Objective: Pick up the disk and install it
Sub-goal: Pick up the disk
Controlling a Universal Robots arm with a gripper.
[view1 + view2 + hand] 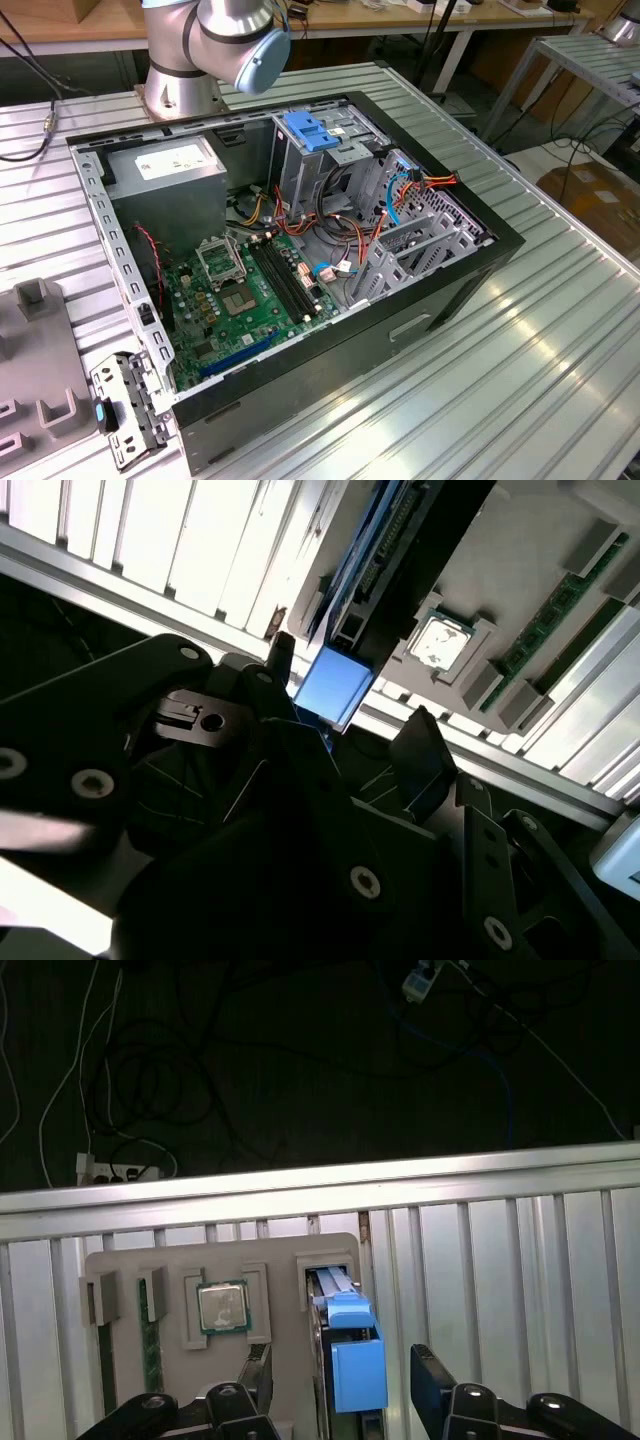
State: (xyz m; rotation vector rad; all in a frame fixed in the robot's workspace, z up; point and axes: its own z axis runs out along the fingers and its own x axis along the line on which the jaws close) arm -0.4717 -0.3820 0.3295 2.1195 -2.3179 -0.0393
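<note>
Disk point(356, 1365), edged in blue, stands on edge in a slot of the grey holder tray point(200, 1255) on the ribbed metal bench point(500, 1260), beside a processor chip point(222, 1307) seated in the same tray. The claw point(342, 1375) hangs released over it, black fingers point(430, 1380) spread to either side, clear of the frame. In the exterior view, an open computer case point(330, 385) lies near the arm's base point(180, 90).

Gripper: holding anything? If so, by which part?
Nothing held. The gripper is open, fingers flanking the blue-framed end of the disk with gaps both sides; the disk stands in the grey holder.
</note>
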